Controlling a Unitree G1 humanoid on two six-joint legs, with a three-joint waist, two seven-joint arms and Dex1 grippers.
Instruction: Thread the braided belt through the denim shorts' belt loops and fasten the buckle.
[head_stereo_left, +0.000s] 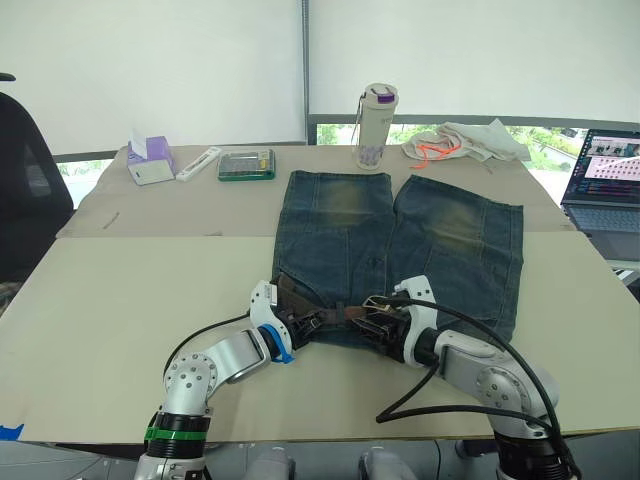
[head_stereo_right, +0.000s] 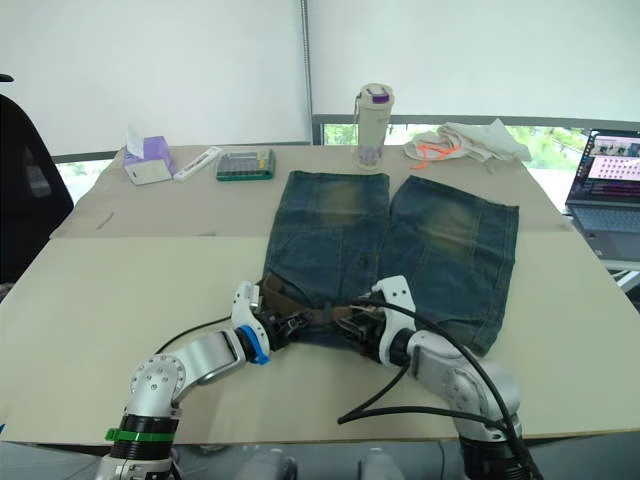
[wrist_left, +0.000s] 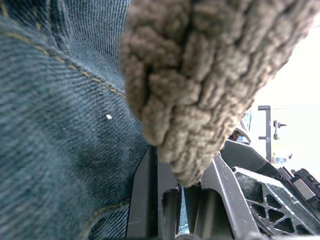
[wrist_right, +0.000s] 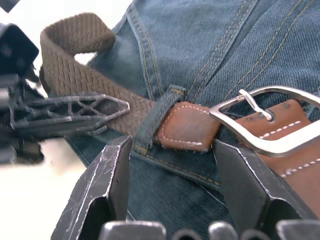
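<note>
Cardboard covers the table (head_stereo_left: 120, 290), and the denim shorts (head_stereo_left: 400, 250) lie flat on it, waistband toward me. Along that waistband runs the braided belt (wrist_right: 75, 80), its long axis crosswise between both arms. My right gripper (wrist_right: 172, 165) stands partly open just before the belt loop (wrist_right: 157, 115), with the buckle (wrist_right: 270, 120) beside it. My left gripper (head_stereo_left: 305, 322) appears closed on the belt's woven end, so I judge the right arm nearer the buckle.
</note>
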